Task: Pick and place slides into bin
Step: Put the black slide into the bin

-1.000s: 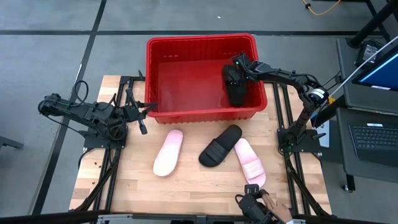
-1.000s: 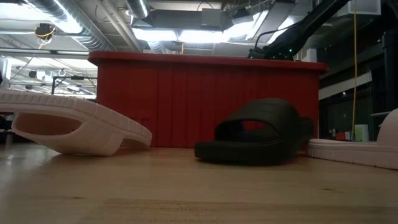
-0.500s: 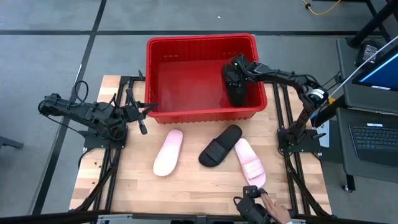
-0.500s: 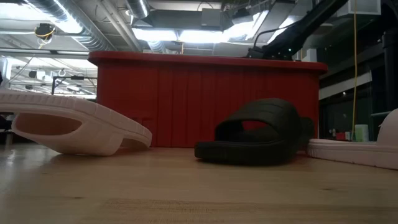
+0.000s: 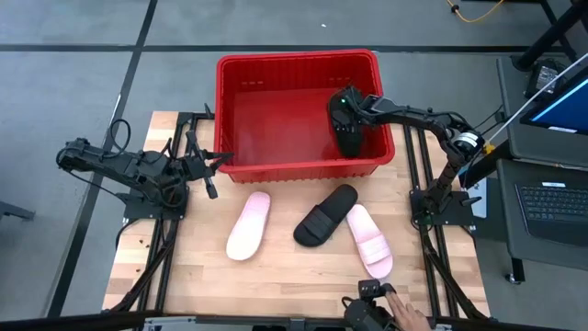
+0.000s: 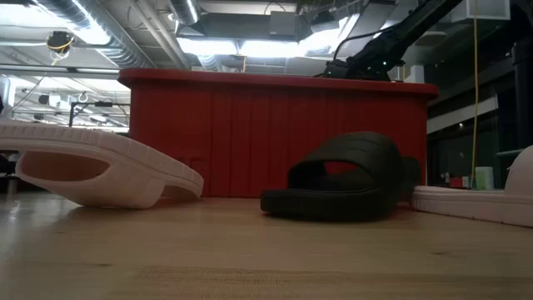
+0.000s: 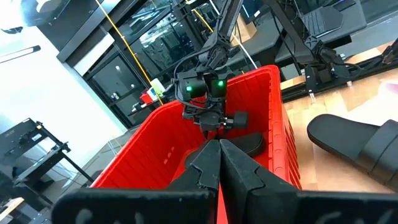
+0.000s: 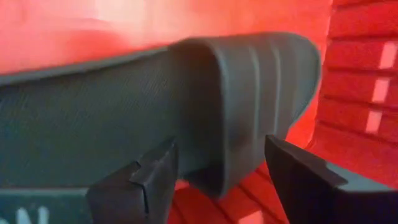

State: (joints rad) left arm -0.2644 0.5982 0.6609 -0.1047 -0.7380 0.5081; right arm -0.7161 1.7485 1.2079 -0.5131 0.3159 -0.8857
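The red bin [image 5: 296, 57] stands at the table's far side. One black slide [image 5: 350, 138] lies inside it against its right wall; it also shows in the right wrist view [image 8: 249, 93]. My right gripper [image 5: 342, 103] is open just above this slide, its fingers [image 8: 143, 180] apart in front of the ribbed strap. On the table lie a pink slide [image 5: 249, 225] sole up, a black slide [image 5: 325, 215] and a second pink slide [image 5: 369, 240] beside it. My left gripper [image 5: 220, 158] is shut and empty at the bin's near left corner.
The bin's left half holds nothing that shows. A person's hand [image 5: 386, 308] with a dark device is at the table's near edge. Bare wood lies at the near left. In the low view the black slide [image 6: 350, 175] stands in front of the bin wall [image 6: 250, 133].
My right gripper has moved a little toward the table's left, above the bin. The black slide stays inside the bin by its right wall. The hand at the near edge has shifted slightly.
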